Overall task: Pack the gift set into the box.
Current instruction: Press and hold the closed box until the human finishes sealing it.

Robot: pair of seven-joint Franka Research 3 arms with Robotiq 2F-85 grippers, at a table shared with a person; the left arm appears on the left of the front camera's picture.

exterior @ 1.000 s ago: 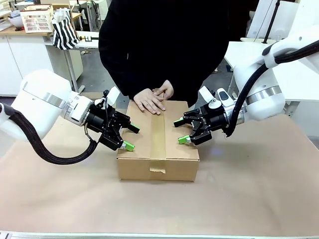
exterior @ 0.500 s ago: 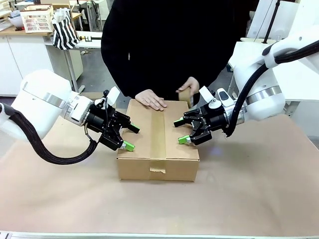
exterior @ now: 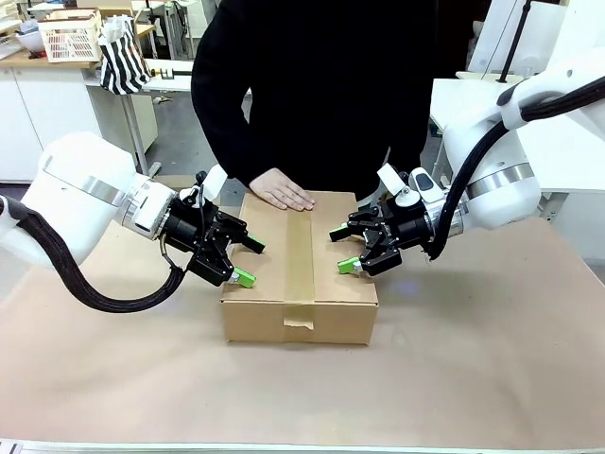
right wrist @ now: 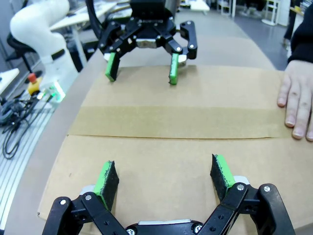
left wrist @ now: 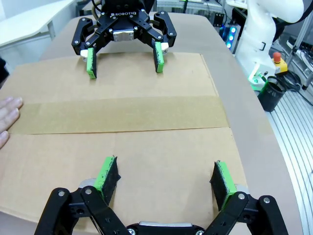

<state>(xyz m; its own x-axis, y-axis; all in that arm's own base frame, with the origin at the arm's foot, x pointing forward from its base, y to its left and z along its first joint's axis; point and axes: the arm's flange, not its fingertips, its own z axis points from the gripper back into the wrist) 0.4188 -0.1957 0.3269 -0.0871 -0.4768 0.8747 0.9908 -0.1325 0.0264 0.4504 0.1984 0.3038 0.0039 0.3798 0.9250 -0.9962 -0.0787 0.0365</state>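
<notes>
**Box held shut while the seam is pressed**

The box (exterior: 301, 270) sits closed in the middle of the table (exterior: 492, 359), its flaps down and a strip of tape (exterior: 300, 248) running along the centre seam. The gift set cannot be seen – presumably it is inside, though that is a judgement only. The left gripper (exterior: 240, 259) is placed at the box's left top edge and the right gripper (exterior: 344, 249) at its right top edge, both with jaws spread wide and nothing between them (the green pads (left wrist: 108, 172) lie low over the cardboard, but contact cannot be confirmed). A hand (exterior: 282, 191) is laid flat on the far end of the lid, beside the tape.

The step appears to be steadying the flaps while sealing is finished. It is best done by light, even downward pressure from both sides – the lid is corrugated and will dent if pushed hard. The grippers should be kept clear of the tape and of the hand, and the box should not be slid.
</notes>
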